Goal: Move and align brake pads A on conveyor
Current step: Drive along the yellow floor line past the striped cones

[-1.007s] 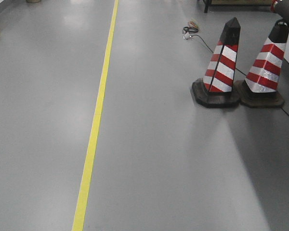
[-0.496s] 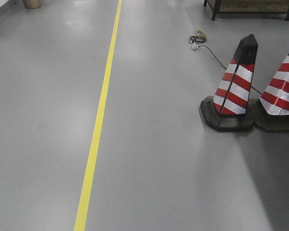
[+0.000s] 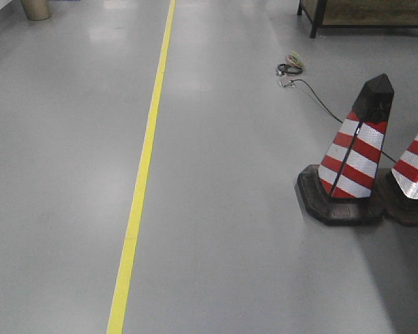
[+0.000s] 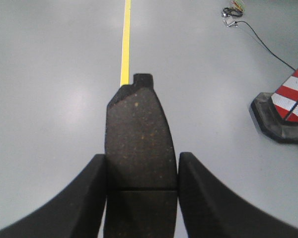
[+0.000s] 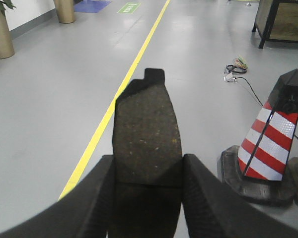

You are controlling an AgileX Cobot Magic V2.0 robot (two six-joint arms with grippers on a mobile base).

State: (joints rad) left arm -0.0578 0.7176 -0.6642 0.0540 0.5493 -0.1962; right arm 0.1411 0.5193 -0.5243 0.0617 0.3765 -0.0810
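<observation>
The left gripper (image 4: 141, 158) has its jaws closed on the long sides of a dark brake pad (image 4: 140, 129). The pad sticks forward with its notched end outermost, held in the air above the grey floor (image 4: 49, 74), and it covers part of the yellow line (image 4: 125, 44). The right gripper (image 5: 148, 158) clamps a second brake pad (image 5: 148, 124) the same way, also over the floor. A striped cone (image 3: 355, 156) stands to the right of the line, with a coiled cable (image 3: 290, 67) beyond it.

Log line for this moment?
left gripper: shut on left brake pad | right gripper: shut on right brake pad | conveyor: not in view | ahead: yellow floor line, striped cones
</observation>
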